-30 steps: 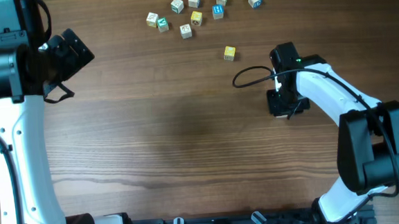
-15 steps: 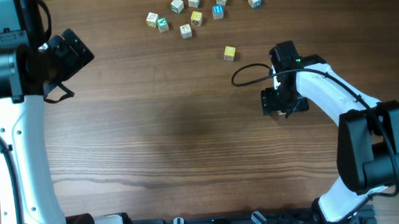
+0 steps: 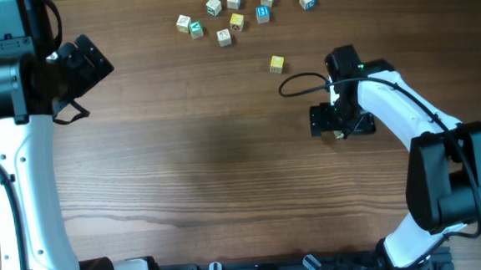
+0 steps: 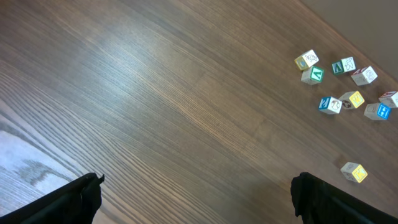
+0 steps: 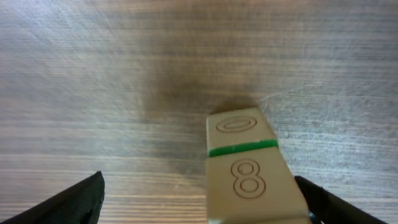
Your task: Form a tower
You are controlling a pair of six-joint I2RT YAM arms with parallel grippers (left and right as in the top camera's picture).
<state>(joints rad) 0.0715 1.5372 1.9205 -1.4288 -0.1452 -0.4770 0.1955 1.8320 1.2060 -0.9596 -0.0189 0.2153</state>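
Right gripper (image 5: 198, 202) stands wide open low over the worktop (image 5: 124, 74), and we see the tower (image 5: 245, 162) standing between its fingers (image 5: 68, 208), closer to one than the other, a green stripe under the top cube. Left gripper (image 4: 196, 190) hangs open too, well apart.

Robot lab bench: my left arm (image 3: 25, 165) and right arm (image 3: 407, 121) flank a wooden table (image 3: 208, 154), letter cubes (image 3: 235, 21) at its far edge.
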